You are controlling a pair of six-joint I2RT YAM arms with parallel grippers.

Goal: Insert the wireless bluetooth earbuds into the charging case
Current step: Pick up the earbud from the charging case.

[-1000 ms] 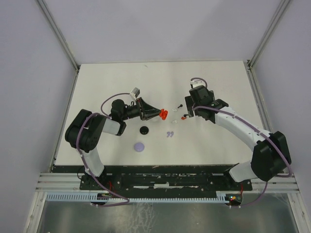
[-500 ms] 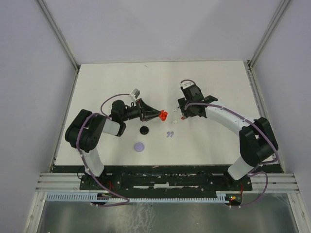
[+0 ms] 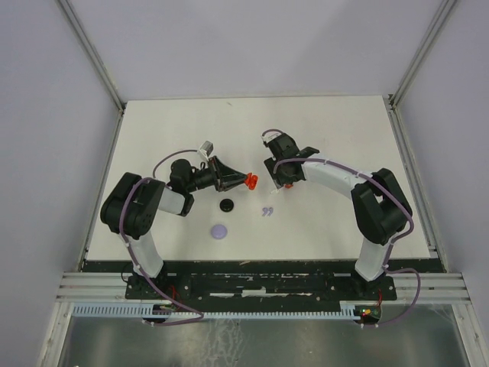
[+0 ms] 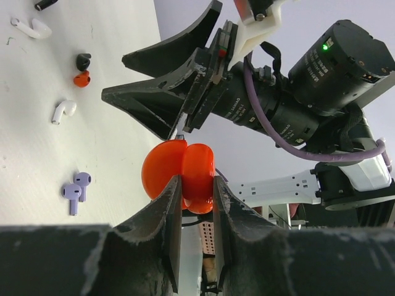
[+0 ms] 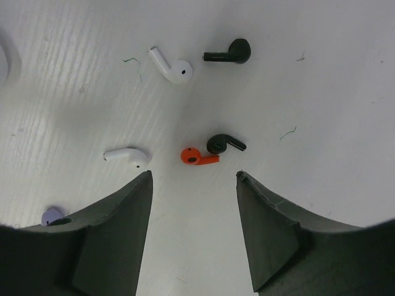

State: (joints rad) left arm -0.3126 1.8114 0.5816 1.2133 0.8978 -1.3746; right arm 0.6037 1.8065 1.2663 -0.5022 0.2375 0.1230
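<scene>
right gripper swung left, half-open above the red earbud; left gripper clamps the red charging case. tiny, likely slick: pinch its stem.

The orange-red charging case looks like smooth, glossy plastic, and so do the small earbuds in white, black and orange. The white surface is matt with a fine ribbed grain. The right gripper is dull black plastic, slightly rough.
</scene>
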